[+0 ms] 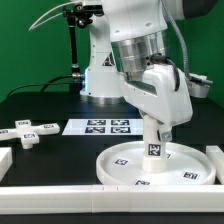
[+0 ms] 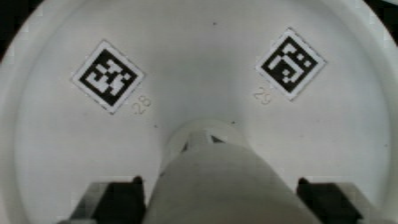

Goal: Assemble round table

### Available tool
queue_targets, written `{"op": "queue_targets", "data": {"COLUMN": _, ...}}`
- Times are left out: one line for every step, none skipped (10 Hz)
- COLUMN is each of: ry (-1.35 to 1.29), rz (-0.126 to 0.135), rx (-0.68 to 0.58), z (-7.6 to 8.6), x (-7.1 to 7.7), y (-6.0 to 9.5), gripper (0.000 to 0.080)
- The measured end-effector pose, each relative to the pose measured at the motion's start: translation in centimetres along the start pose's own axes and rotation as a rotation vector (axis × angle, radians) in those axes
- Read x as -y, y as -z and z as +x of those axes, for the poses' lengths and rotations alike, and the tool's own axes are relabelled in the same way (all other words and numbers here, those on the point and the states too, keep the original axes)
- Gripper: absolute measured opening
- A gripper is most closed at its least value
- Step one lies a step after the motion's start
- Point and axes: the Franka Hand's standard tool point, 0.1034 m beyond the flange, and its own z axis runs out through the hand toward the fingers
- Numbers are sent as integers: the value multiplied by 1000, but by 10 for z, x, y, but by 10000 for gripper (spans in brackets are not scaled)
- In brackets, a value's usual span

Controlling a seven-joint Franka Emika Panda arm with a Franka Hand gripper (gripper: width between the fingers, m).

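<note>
The large rimmed round disc lies flat on the black table at the exterior view's front right. It fills the wrist view, showing two square tags. The short cylindrical leg stands upright on the disc's middle, with a tag on its side. In the wrist view the leg runs down to the disc between my fingers. My gripper is shut on the leg's upper part, with dark fingers pressed against both sides. The cross-shaped foot piece lies on the table at the exterior view's left.
The marker board lies behind the disc, in front of the robot base. Plain white blocks line the front edge, the left and the right. A black stand rises at the back left.
</note>
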Motion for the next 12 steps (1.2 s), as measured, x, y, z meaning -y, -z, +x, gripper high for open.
{"op": "queue_targets", "data": {"ry": -21, "rz": 0, "rx": 2, "z": -1, "x": 0, "y": -1, "gripper": 414}}
{"op": "queue_targets", "data": {"ry": -1, "rz": -2, "rx": 2, "z": -2, "x": 0, "y": -1, "gripper": 580}}
{"op": "queue_targets", "data": {"ry": 117, "rz": -27, "rx": -7, "z": -7, "x": 4, "y": 1, "gripper": 630}}
{"op": "queue_targets", "data": {"ry": 242, "rz": -49, "rx": -9, "z": -13, "x": 7, "y": 4, "gripper": 630}}
{"op": "queue_targets", "data": {"ry": 306, "rz": -57, "rx": -1, "z": -19, "x": 5, "y": 5, "gripper": 646}}
{"op": "queue_targets", "data": {"ry": 387, "rz": -61, "rx": 1, "z": -21, "x": 1, "y": 4, "gripper": 646}}
{"op": "queue_targets", "data": {"ry": 456, "rz": -60, "rx": 3, "z": -20, "x": 2, "y": 4, "gripper": 649}}
{"op": "queue_targets", "data": {"ry": 500, "rz": -61, "rx": 4, "z": -20, "x": 2, "y": 4, "gripper": 649}}
{"op": "queue_targets", "data": {"ry": 578, "rz": -61, "rx": 7, "z": -19, "x": 2, "y": 4, "gripper": 649}}
{"op": "queue_targets", "data": {"ry": 607, "rz": -61, "rx": 8, "z": -20, "x": 2, "y": 3, "gripper": 649}}
{"op": "queue_targets", "data": {"ry": 614, "rz": -63, "rx": 6, "z": -21, "x": 2, "y": 3, "gripper": 649}}
{"op": "queue_targets", "data": {"ry": 655, "rz": -77, "rx": -10, "z": -28, "x": 2, "y": 2, "gripper": 649}}
